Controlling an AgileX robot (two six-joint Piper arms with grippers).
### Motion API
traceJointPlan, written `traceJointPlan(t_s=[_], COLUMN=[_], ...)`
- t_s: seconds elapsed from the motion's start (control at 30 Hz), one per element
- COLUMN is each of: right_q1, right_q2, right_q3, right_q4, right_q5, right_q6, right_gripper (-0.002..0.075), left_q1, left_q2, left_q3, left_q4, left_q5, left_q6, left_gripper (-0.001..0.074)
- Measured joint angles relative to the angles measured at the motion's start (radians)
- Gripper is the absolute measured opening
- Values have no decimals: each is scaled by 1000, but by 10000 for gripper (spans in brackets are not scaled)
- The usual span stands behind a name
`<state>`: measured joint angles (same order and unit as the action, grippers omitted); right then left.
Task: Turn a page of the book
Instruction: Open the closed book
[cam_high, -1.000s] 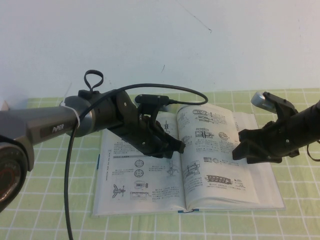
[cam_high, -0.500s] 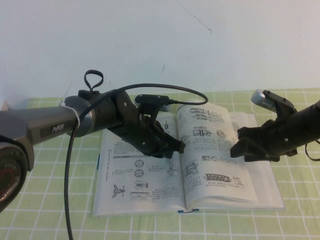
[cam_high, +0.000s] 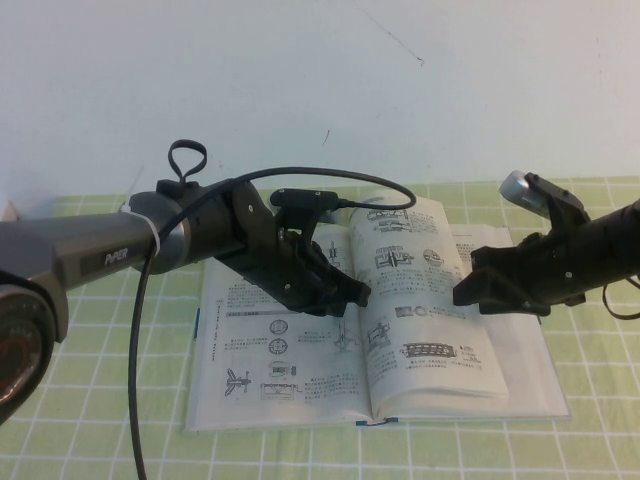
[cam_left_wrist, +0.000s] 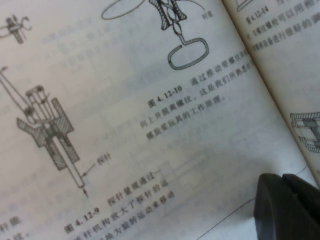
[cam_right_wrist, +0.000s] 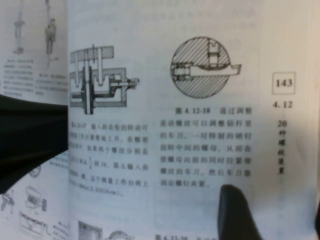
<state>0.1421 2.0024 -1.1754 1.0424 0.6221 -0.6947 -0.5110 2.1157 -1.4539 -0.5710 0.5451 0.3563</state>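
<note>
The book (cam_high: 280, 390) lies open on the green checked table. My left gripper (cam_high: 358, 296) is shut, its tips (cam_left_wrist: 282, 182) resting on the left-hand sheet (cam_left_wrist: 150, 125) close to the gutter. The right-hand page (cam_high: 420, 330), printed with small cross-section drawings, bulges upward, and its outer edge is drawn in toward the gutter. My right gripper (cam_high: 468, 292) is open at that outer edge. In the right wrist view one finger (cam_right_wrist: 239, 215) lies on the page (cam_right_wrist: 200, 125) near the number 143, and the gripper's midpoint (cam_right_wrist: 277, 210) falls over the margin.
A plain white sheet (cam_high: 530, 360) of the book shows beyond the drawn-in page edge. The left arm's black cable (cam_high: 145, 330) hangs down over the table (cam_high: 100, 420). A white wall (cam_high: 320, 80) stands close behind the book.
My right gripper has slid left over the book. The right-hand page's outer edge has come with it and bowed up, uncovering the sheet beneath. The left arm has stayed still.
</note>
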Motion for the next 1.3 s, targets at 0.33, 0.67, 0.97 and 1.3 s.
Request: traceJointPlan(t_s=[0.33, 0.67, 0.97, 1.3], right_q1=[0, 0, 0, 0], right_q2=[0, 0, 0, 40], right_q3=[0, 0, 0, 0], right_q4=[74, 139, 198, 268], right_q5=[10, 30, 50, 87], right_q6=[-67, -119, -183, -239], right_gripper=[335, 335, 335, 335], left_q1=[0, 0, -2, -4], left_q2=[0, 0, -2, -53], left_q3=[0, 0, -4, 4], left_q4=[6, 19, 53, 347], left_q5=[0, 0, 2, 35], left_q6=[0, -3, -9, -151], left_gripper=[-4, -4, -4, -4])
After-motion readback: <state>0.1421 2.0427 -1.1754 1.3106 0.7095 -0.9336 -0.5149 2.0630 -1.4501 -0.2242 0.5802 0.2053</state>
